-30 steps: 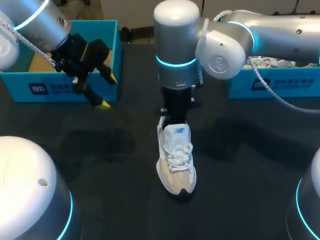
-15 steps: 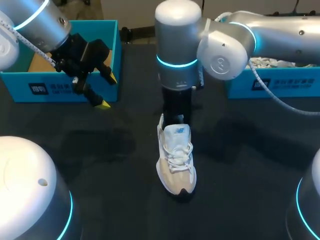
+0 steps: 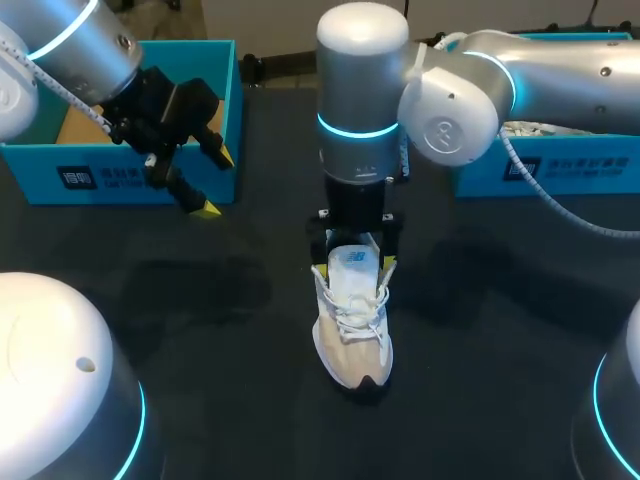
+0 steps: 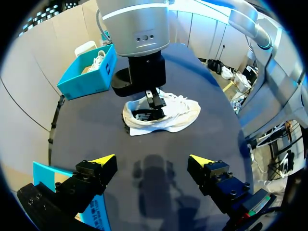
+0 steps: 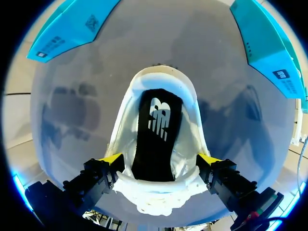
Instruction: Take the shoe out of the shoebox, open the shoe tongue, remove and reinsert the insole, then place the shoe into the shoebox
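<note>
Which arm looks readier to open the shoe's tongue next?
The right: the right gripper hangs open astride the shoe; the left gripper is off by the left-hand blue box.

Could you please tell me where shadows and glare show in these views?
Head view: a soft shadow lies on the black tabletop left of the white lace-up sneaker. Left wrist view: the shadow of the left pincer falls on the tabletop ahead of it. Right wrist view: the tabletop shines pale with glare around the sneaker.
</note>
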`<state>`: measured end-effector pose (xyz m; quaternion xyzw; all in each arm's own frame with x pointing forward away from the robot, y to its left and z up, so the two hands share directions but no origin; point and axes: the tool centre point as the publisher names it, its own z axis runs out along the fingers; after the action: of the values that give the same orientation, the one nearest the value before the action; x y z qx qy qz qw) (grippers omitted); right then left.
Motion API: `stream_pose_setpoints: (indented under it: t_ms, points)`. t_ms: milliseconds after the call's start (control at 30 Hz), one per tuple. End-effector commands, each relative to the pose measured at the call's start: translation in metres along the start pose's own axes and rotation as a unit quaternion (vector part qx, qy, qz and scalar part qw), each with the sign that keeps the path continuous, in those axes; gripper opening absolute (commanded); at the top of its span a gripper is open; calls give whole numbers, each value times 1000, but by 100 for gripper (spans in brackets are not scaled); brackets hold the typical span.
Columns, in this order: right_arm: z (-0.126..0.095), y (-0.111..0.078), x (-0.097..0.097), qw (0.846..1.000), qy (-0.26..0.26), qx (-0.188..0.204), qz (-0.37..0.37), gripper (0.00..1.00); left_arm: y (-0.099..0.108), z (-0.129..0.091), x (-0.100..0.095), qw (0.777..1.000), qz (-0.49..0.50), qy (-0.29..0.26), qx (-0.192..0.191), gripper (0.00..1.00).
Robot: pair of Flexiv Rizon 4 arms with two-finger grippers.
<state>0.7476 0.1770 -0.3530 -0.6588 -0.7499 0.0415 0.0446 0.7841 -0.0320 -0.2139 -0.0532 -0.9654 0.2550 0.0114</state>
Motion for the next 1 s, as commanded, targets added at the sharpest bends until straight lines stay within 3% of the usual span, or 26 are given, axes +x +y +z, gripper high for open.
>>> stream_pose_setpoints:
  t_ms: [33, 433, 967, 1000]
  points:
    - [-1, 2, 8, 1000, -16, 7, 1, 100, 0, 0, 1, 1000, 0, -1, -1, 100]
    - [-25, -15, 10, 999, -35, -7, 15, 100, 0, 0, 1, 1000, 0, -1, -1, 100]
    - [-61, -58, 19, 998, -59, -20, 16, 100, 0, 0, 1, 1000, 0, -1, -1, 100]
    - [-62, -59, 19, 998, -59, -21, 16, 89, 0, 0, 1, 1000, 0, -1, -1, 100]
